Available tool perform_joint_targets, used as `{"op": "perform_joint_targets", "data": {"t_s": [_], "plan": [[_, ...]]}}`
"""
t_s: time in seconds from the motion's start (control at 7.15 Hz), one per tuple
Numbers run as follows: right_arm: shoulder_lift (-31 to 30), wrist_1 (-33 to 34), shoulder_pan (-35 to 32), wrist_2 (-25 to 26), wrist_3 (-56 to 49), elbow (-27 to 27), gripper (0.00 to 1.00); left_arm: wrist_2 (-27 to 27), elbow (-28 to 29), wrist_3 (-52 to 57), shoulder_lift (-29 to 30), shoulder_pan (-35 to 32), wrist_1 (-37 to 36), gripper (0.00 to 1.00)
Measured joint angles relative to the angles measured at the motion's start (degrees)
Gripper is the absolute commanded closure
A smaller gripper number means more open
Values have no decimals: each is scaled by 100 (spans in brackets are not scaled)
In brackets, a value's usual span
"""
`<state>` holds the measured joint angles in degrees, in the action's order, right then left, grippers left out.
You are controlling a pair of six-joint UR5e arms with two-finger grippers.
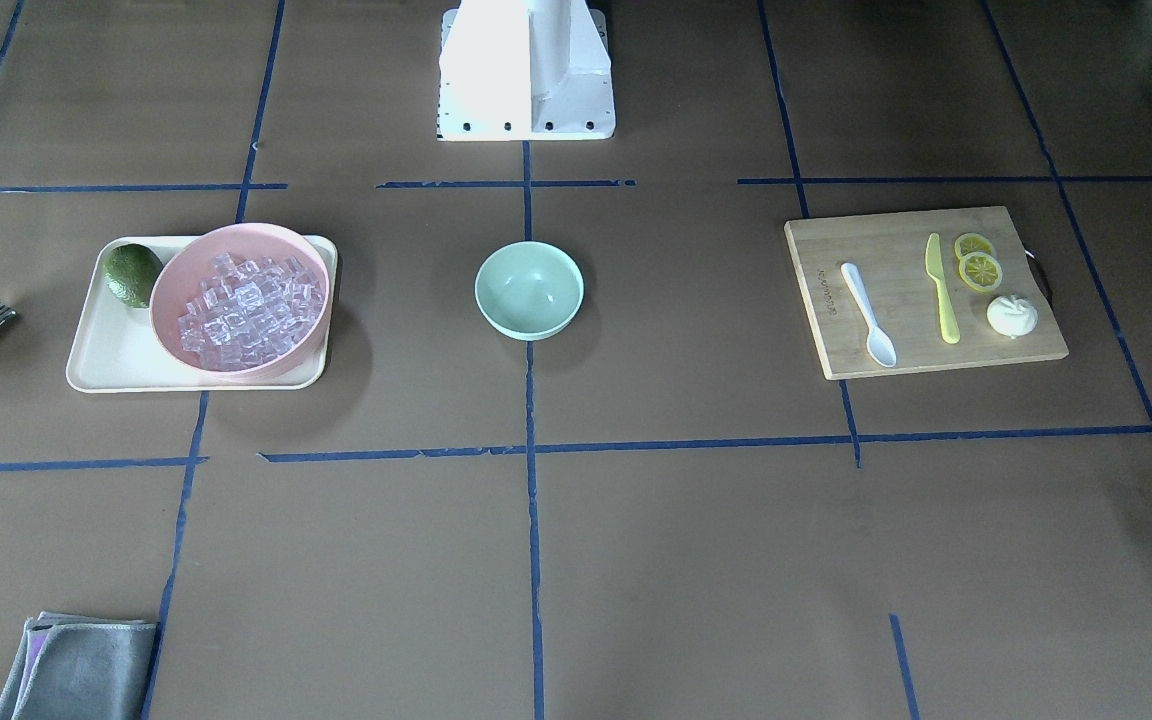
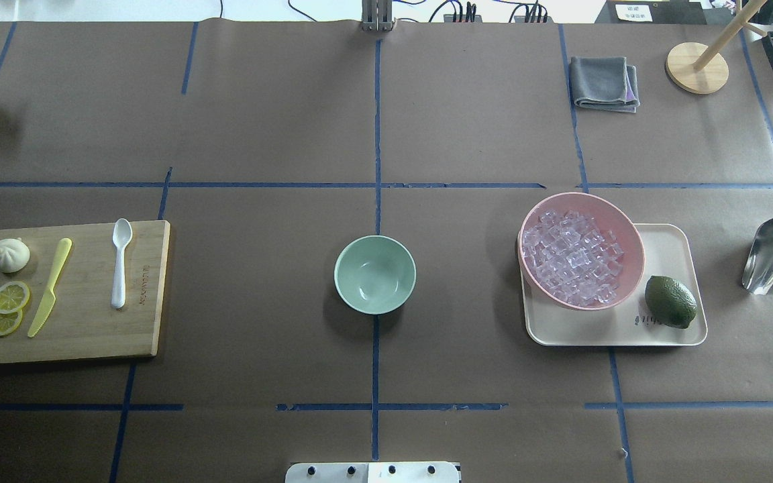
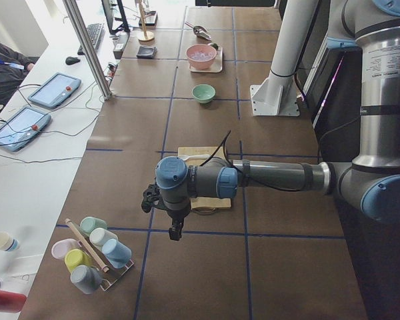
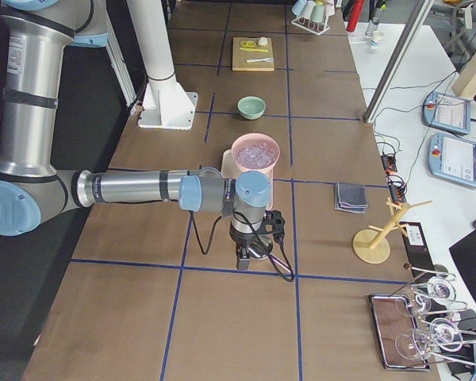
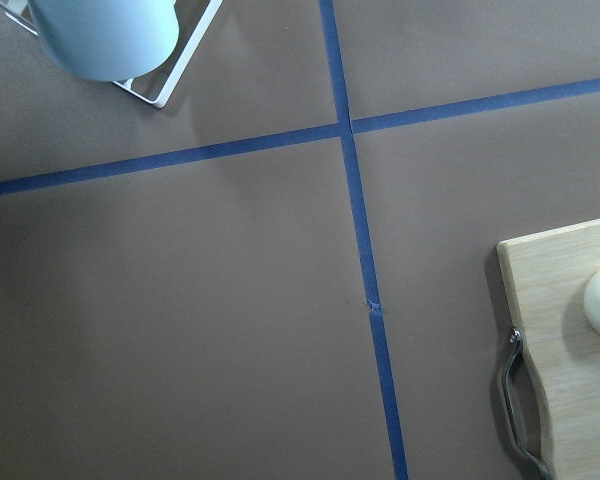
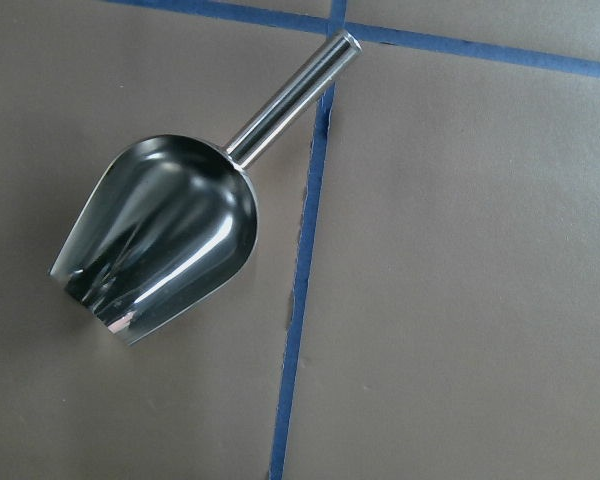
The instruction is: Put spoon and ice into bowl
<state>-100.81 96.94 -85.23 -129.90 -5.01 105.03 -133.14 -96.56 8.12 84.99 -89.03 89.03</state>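
The white spoon (image 2: 120, 261) lies on a wooden cutting board (image 2: 91, 332) at the table's left end; it also shows in the front-facing view (image 1: 868, 313). The ice (image 2: 573, 260) is a heap of clear cubes in a pink bowl (image 2: 628, 225) on a cream tray (image 2: 594, 329). The mint-green bowl (image 2: 374, 274) stands empty at the table's middle. My left gripper (image 3: 175, 230) hangs past the board's outer end. My right gripper (image 4: 244, 258) hangs past the tray, over a metal scoop (image 6: 160, 240). I cannot tell whether either gripper is open or shut.
A yellow-green knife (image 2: 49, 287), lemon slices (image 2: 7, 307) and a white bun (image 2: 9, 255) share the board. An avocado (image 2: 670, 302) sits on the tray. A grey cloth (image 2: 604, 83) and a wooden stand (image 2: 697, 67) lie at the far side. A cup rack (image 3: 93, 253) stands beyond the left gripper.
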Motion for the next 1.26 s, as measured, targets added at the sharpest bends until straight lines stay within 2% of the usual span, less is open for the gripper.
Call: {"op": "perform_joint_targets", "data": {"t_s": [0.56,0.84,1.26], "plan": [[10,-3,44,-28,-13,256,0,0,5,-4,0,0,0,0],[61,0,192,-227,0,436,0,-1,-51,-2,19,0,45,0],[86,0,256,-559,8,469,0,-6,-93,-33,67,75,1024,0]]}}
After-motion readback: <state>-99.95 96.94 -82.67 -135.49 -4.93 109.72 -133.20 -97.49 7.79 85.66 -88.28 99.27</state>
